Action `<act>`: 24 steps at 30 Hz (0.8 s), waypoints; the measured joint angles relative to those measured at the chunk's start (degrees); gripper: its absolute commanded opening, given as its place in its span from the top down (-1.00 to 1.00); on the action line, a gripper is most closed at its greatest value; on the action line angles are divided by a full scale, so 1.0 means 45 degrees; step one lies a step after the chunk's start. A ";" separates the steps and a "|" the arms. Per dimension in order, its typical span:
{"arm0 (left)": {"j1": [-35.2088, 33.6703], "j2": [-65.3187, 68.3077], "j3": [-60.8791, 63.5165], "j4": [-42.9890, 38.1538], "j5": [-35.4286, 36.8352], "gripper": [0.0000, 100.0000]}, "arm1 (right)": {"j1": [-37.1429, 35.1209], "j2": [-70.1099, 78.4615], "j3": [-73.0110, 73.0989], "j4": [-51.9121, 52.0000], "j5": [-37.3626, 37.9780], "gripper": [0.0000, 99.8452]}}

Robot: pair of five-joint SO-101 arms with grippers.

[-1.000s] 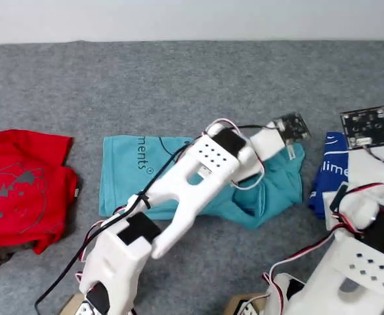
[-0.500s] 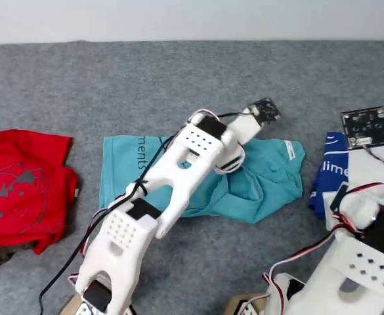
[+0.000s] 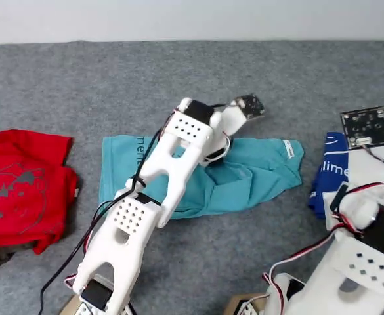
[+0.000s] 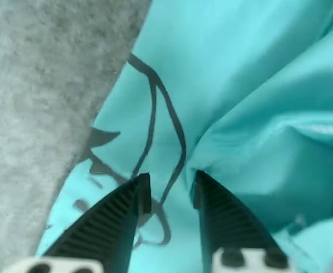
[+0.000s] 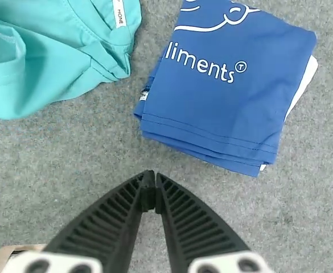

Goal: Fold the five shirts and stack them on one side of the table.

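Grey felt covers the table up to a pale wall at the far edge; the teal shirt lies in the middle, spread lengthwise and creased, only partly folded; a crumpled red shirt sits at the far left, well apart from it; a folded blue shirt lies at the right, just beside the teal one's collar end. The left arm stretches over the teal shirt, and the left gripper hangs close above the printed cloth with its jaws a little apart and, as far as can be seen, nothing pinched between them. The right gripper is closed and empty over bare felt, on the near side of the blue shirt. Over the last second the left arm's wrist has swung from the shirt's right end back toward the far middle; the bunched heap at the near right of the teal shirt has sunk and spread, so that half now lies flatter; the right arm has kept still. That reads as a smoothing pass rather than a fold; the teal shirt probably still needs an edge gripped and carried over, and the red one is untouched, so the stack at the right looks far from complete.
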 measured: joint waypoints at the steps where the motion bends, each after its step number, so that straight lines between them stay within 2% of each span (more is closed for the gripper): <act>1: 0.0000 0.0000 -0.0527 0.0313 0.0000 0.75 | 0.0000 0.0000 0.0000 0.0000 0.0000 0.98; 6: 0.0000 0.0000 -0.2559 0.0899 0.0215 0.75 | 0.0000 0.0000 0.0000 0.0000 0.0000 0.98; 10: 0.0215 0.0000 -0.2598 0.0938 0.0430 0.75 | 0.0000 0.0000 0.0000 0.0000 0.0000 0.98; 24: 0.4063 -0.3673 0.2794 0.0977 0.1074 0.74 | 0.0000 0.0000 0.0000 0.0000 0.0000 0.98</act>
